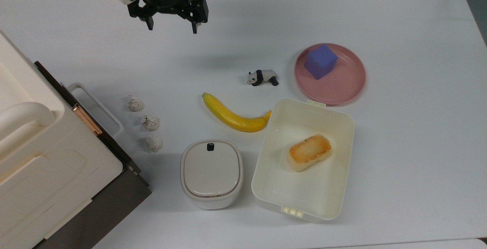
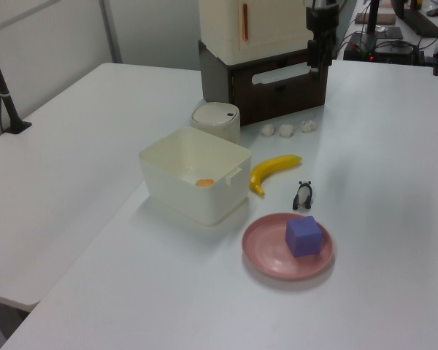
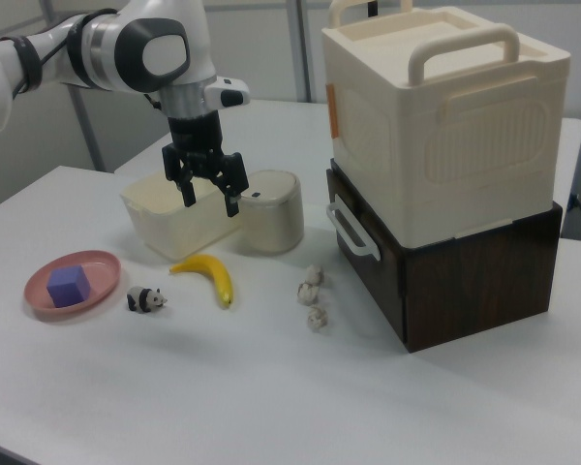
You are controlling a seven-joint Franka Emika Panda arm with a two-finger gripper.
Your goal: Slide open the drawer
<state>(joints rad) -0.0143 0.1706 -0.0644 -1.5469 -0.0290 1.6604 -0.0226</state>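
The fingers (image 1: pixel 150 23) of the gripper (image 1: pixel 172 26) are spread apart and empty in the top view, pointing down above bare counter (image 1: pixel 399 20) near the far edge. The drawer (image 1: pixel 81 106) sits at the top view's left: a dark brown front showing as a thin edge under a cream case (image 1: pixel 42 150), with a white loop handle (image 1: pixel 101 106) jutting toward three crumpled white lumps (image 1: pixel 150 122). It looks closed, flush with the dark cabinet. The gripper hangs well apart from the handle. A banana (image 1: pixel 234 117), a toy panda (image 1: pixel 263 77), a pink plate (image 1: pixel 342 85) carrying a purple cube (image 1: pixel 320 61), a white tub (image 1: pixel 266 165) with a toasted bun (image 1: pixel 309 152) inside, and a lidded pot (image 1: pixel 211 173) lie across the counter.

In the left view, the drawer (image 2: pixel 274 91) is at the far end, its dark front facing the camera with the white handle (image 2: pixel 281 74) across it, the cream case stacked on top. The gripper (image 2: pixel 318 64) hangs in front of the drawer's right end as seen in the left view; how near it is cannot be told.

In the right view, the drawer (image 3: pixel 368 262) forms the dark front of the wooden box at the right view's right, handle (image 3: pixel 351 232) standing out from it. The arm (image 3: pixel 145 48) reaches in from the right view's upper left, wrist bent straight down, and the gripper (image 3: pixel 211 199) hovers with fingers released above bare counter, apart from the handle.
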